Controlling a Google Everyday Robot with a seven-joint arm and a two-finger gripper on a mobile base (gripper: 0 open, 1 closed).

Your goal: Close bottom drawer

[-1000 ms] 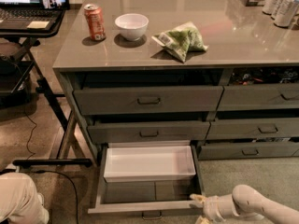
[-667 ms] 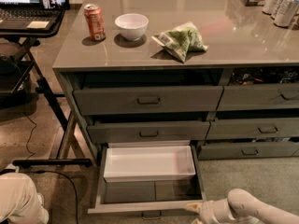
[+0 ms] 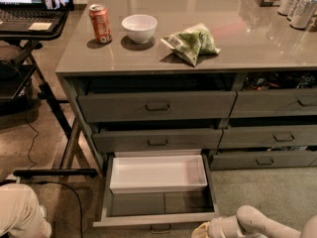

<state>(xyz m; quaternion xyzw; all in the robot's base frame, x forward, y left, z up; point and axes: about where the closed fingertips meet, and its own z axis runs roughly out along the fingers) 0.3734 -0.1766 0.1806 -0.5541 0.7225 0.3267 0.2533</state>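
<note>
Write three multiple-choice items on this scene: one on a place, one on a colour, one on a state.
1. Where is the gripper? A. beside the laptop B. inside a top drawer C. low, right of the bottom drawer front
2. What colour is the can on the counter? A. blue B. red C. green
3. How is the bottom drawer? A. pulled out B. shut C. taken off
Answers: 1 C, it sits low by the drawer's front corner; 2 B, the can by the bowl is red; 3 A, its white tray shows.
</note>
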